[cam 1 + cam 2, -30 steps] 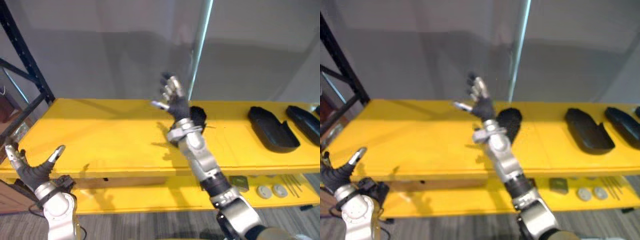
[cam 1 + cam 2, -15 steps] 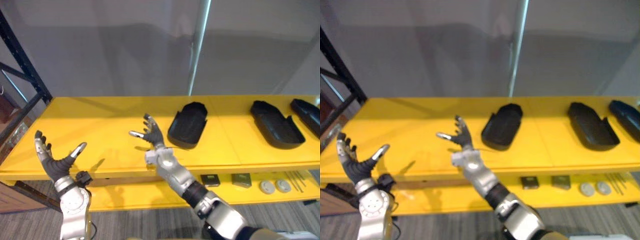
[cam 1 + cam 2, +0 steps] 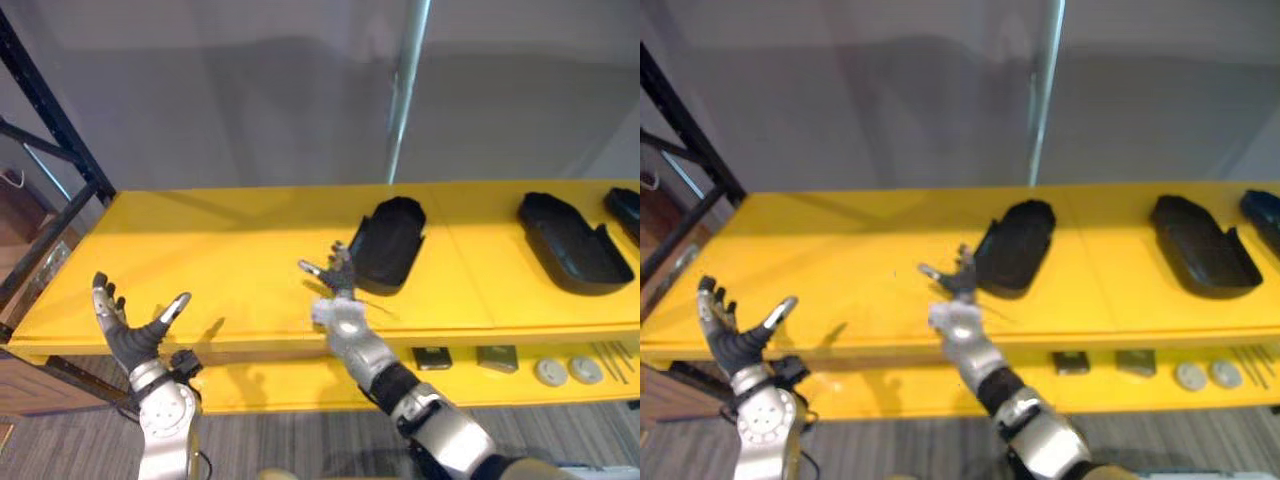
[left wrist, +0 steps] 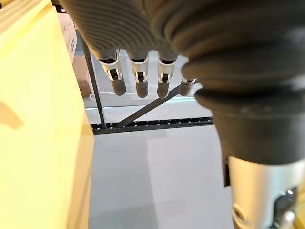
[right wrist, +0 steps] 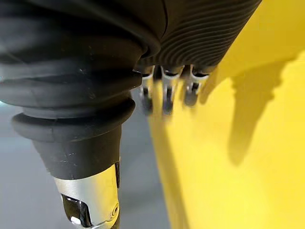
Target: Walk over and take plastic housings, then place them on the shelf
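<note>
Yellow shelf (image 3: 230,270) holds plastic housings (image 3: 388,243), rightmost one cut off.

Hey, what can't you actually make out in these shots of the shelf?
The rightmost housing: cut off by the eye views' right edge.
The small parts on the lower shelf: too small to identify.
The lower shelf's back: hidden under the upper shelf, eye views.
</note>
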You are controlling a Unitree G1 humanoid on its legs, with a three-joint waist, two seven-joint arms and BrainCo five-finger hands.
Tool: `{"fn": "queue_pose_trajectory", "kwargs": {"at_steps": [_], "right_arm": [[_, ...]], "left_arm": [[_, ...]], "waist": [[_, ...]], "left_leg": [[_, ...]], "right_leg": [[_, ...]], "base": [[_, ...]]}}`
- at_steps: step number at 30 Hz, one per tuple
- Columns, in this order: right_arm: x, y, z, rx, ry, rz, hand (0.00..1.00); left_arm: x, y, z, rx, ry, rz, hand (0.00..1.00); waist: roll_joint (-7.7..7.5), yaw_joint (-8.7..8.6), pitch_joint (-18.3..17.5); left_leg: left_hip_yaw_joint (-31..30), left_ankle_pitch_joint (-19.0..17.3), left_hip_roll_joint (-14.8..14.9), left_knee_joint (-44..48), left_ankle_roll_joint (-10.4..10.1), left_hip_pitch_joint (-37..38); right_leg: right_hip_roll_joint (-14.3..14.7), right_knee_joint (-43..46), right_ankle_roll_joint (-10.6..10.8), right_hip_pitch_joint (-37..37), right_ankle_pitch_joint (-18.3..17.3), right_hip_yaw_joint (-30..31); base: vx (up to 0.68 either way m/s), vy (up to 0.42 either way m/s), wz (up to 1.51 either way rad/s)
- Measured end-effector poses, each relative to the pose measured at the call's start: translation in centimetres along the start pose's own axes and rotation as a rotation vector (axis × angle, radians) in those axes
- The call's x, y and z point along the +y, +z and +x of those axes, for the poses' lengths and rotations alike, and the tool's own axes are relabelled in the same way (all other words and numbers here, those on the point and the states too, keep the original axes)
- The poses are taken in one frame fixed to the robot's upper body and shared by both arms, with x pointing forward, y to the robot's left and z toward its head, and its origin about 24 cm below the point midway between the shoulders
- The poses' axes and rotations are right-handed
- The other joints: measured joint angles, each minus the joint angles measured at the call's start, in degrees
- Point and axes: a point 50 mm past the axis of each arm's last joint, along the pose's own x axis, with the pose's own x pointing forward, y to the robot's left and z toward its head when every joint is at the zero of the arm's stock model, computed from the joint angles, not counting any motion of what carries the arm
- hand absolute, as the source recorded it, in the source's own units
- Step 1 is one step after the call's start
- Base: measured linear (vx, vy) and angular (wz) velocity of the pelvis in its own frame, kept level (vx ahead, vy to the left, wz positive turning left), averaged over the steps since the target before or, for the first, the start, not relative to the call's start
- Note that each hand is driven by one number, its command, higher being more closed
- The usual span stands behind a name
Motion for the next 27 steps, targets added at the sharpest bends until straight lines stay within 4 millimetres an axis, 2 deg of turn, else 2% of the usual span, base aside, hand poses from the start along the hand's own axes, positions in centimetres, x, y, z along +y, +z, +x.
{"fn": "queue_pose_trajectory", "kwargs": {"at_steps": [5,13,27], "right_arm": [[-1.1,-0.5,-0.1,0.000,-0.080,0.016,0.00],[-1.6,-1.1,-0.7,-0.012,-0.112,0.004,0.00],[-1.2,1.0,-1.1,-0.135,-0.100,0.022,0.00]], "left_arm": [[-0.4,-0.1,-0.3,0.010,-0.012,-0.010,0.00],[-0.2,-0.5,-0.8,0.030,-0.010,0.001,0.00],[-0.1,-0.5,-0.9,0.027,-0.007,-0.001,0.00]], "waist": [[0.08,-0.15,-0.04],[0.62,-1.46,-0.20],[0.67,-2.24,-0.23]], "left_leg": [[0.06,-0.06,0.01,0.11,-0.06,0.00],[0.81,-1.34,0.11,1.93,-0.06,-0.23],[0.94,-2.48,-0.10,3.98,-0.06,-1.10]], "right_leg": [[0.00,0.00,0.00,0.00,0.00,0.06],[0.03,0.01,0.02,0.05,0.01,0.93],[0.03,0.00,0.07,-0.08,0.05,1.34]], "base": [[0.00,0.000,0.00],[0.00,0.010,-0.05],[0.00,0.002,-0.01]]}}
